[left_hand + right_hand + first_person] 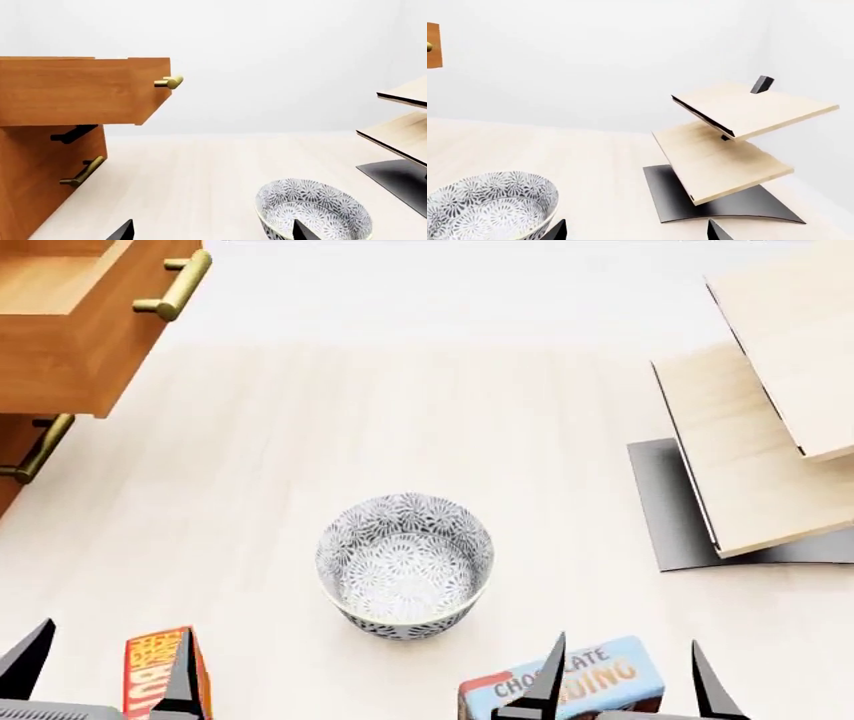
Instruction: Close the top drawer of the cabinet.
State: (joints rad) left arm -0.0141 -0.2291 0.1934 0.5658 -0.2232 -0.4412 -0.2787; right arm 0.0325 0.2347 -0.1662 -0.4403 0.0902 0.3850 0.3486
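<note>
The top drawer [60,340] of the orange-brown cabinet [40,175] stands pulled out at the far left, its brass bar handle [174,285] facing the table's middle. It also shows in the left wrist view [73,90], with its handle [170,82] seen end-on. The lower drawer's brass handle [38,450] sits below it. My left gripper [104,670] is open and empty at the near left, far from the drawer. My right gripper [625,680] is open and empty at the near right.
A patterned bowl [403,565] stands in the table's middle. An orange box [158,670] lies by the left gripper and a chocolate box [587,680] under the right gripper. A pale wood shelf rack [761,410] on a dark base stands at the right.
</note>
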